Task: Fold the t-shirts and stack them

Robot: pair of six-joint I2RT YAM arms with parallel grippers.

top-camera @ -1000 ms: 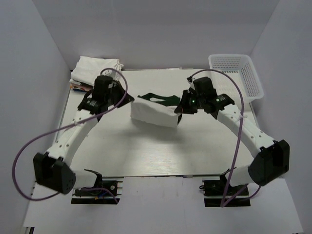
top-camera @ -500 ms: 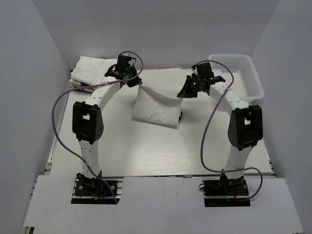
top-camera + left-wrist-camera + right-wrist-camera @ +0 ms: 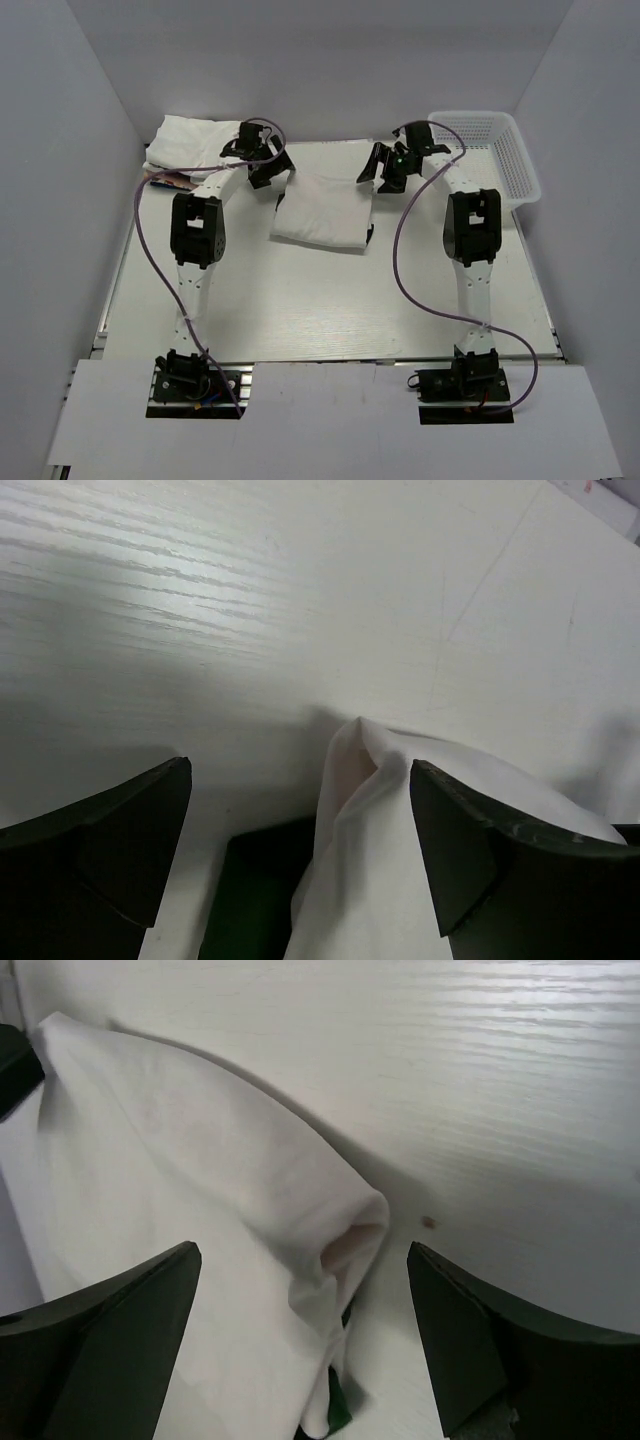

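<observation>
Left gripper (image 3: 268,170) and right gripper (image 3: 380,168), both spread, above the t-shirt (image 3: 325,208) corners.
Soft, limp cloth, I think; pinch all layers there.

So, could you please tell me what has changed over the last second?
The left fingers and right fingers swept the lifted edge of the t-shirt toward the far side, folding it over, then opened and let go. The folded pile and basket stayed put.
</observation>
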